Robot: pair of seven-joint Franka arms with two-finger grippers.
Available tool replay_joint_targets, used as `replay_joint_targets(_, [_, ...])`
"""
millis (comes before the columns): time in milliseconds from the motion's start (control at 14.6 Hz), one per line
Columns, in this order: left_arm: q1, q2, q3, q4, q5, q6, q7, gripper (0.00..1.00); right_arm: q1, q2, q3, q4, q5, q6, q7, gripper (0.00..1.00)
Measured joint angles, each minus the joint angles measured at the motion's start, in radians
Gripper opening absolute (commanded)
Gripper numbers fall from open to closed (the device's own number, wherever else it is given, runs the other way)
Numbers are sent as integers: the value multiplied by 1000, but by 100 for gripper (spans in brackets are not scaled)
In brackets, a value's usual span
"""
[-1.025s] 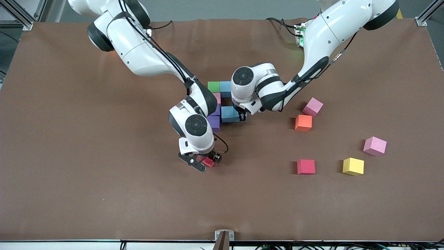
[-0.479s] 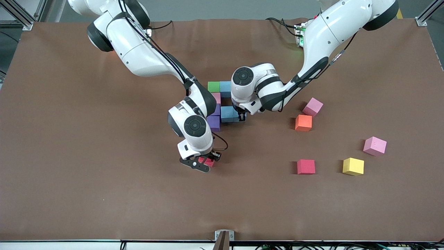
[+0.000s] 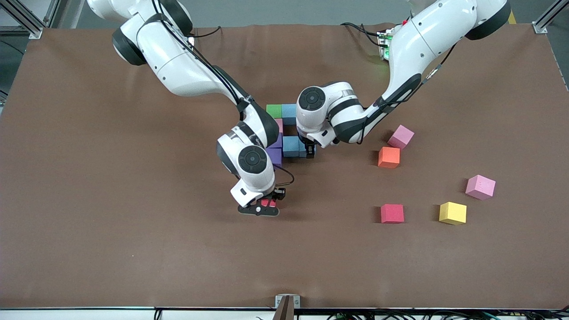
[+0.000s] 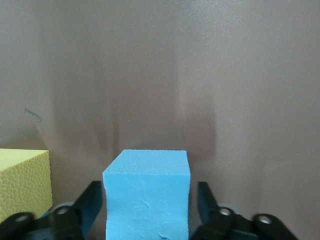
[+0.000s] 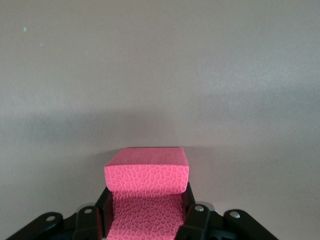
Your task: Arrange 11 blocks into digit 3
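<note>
Toward the left arm's end of the tabletop [image 3: 89, 186] lie the loose cubes, all well apart from both arms: a pink block [image 3: 401, 136] just beside the orange cube [image 3: 389, 157], another pink block [image 3: 480, 186], a yellow block [image 3: 453, 213] and a red block [image 3: 392, 213]. Nothing stands between them and either arm.

Near the middle, the partly built digit 3 [image 3: 281, 133] shows a green block [image 3: 274, 110] touching a light blue block [image 3: 289, 114], with pink and purple cubes running toward the front camera, half hidden by the right arm's wrist.

The left gripper [image 3: 310, 150] is down at the figure, its jaws standing apart on either side of a light blue cube [image 4: 147, 197], with a slim gap visible at each face, so the cube is not clamped. That cube sits on the tabletop beside another light blue cube [image 3: 291, 146] of the middle bar.

The right gripper [image 3: 267, 205] is nearer to the front camera than the figure, its jaws closed on a red cube [image 5: 146, 197], which fills the space between them.

Only the left wrist view shows a yellow cube [image 4: 22, 182] just beside the light blue one; the front view hides it under the left arm. The right wrist view shows bare tabletop around the red cube.
</note>
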Motion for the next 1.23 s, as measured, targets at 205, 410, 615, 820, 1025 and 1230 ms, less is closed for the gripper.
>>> replay_joint_targets(205, [9,0,1,7,0,0,7,100,8,-42,7,-69,0,6,-6,1])
replay_joint_targets(410, [12,-6,1,22,1,-5,13,100,14,-78,7,-156,-3,76,-6,1])
replay_joint_targets(615, [17,-37,-6,29,1,-21,21,100,14,-108,5,-218,-3,129,-5,1])
replay_joint_targets(820, [37,-74,-25,44,1,-74,39,100,15,-126,14,-250,-3,134,-5,1])
replay_joint_targets(1025, [108,-88,-82,81,1,-146,77,100,16,-153,22,-298,-1,144,-5,1])
replay_joint_targets(1230, [188,-93,-121,120,1,-186,117,100,16,-179,22,-354,2,196,-3,1])
